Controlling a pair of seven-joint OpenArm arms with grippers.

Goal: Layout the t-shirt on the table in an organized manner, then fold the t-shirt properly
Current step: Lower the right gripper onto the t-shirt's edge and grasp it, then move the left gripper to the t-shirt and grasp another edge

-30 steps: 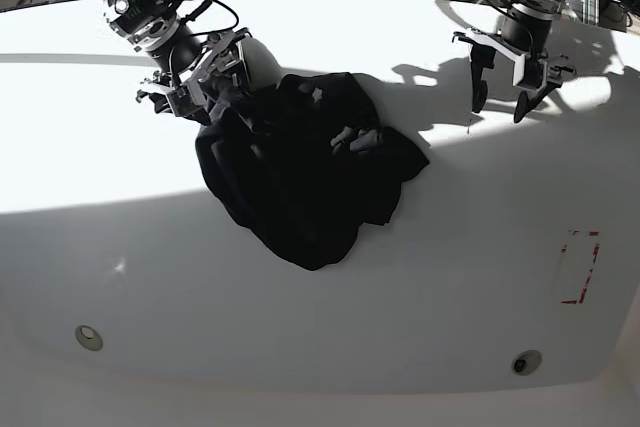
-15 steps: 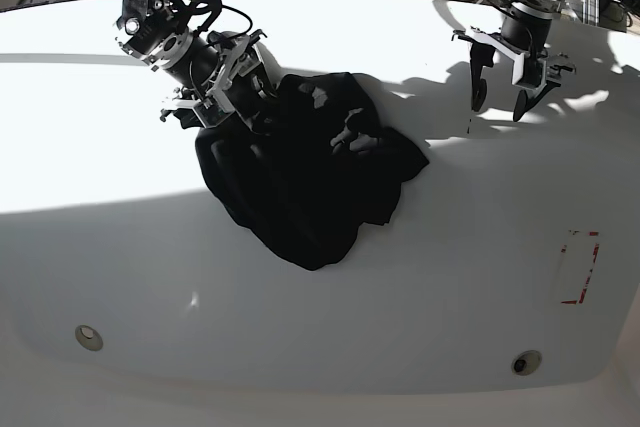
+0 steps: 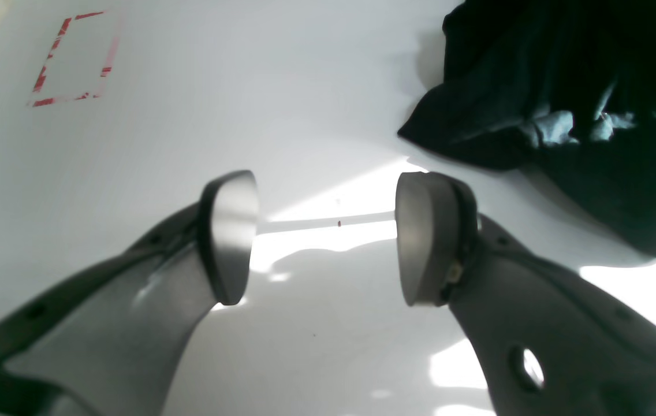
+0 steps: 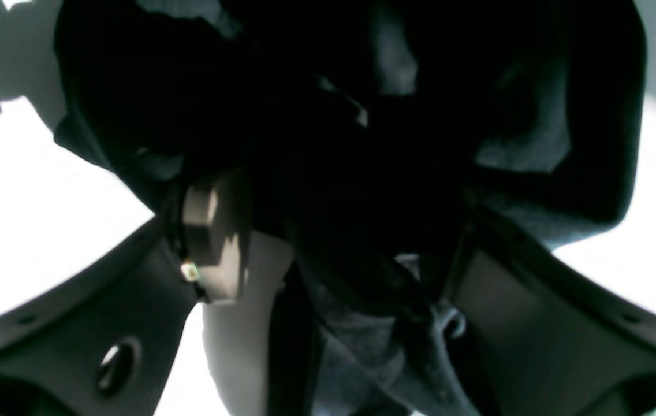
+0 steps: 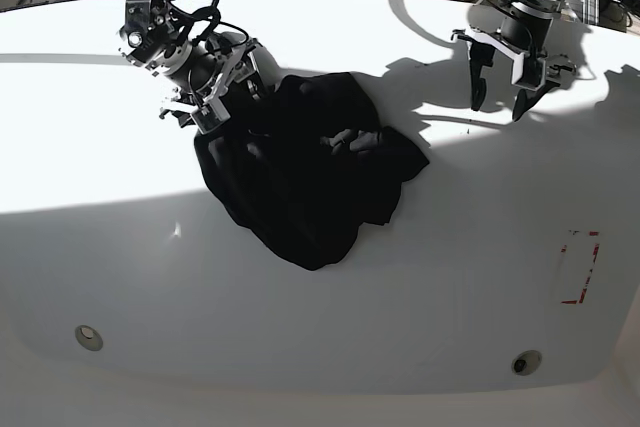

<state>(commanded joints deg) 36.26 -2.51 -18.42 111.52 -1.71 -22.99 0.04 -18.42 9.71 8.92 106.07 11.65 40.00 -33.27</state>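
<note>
White table (image 5: 420, 277) holds the t-shirt (image 5: 300, 172), bunched at centre. Right gripper (image 5: 215, 87) is open over its far edge — pinch, then lift slowly, outward. Left gripper (image 5: 505, 82) spread wide, empty — should take an opposite edge.

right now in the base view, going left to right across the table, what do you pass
small round metal disc → right gripper → crumpled black cloth t-shirt → left gripper, jaws apart → second round metal disc → red dashed rectangle mark
</note>
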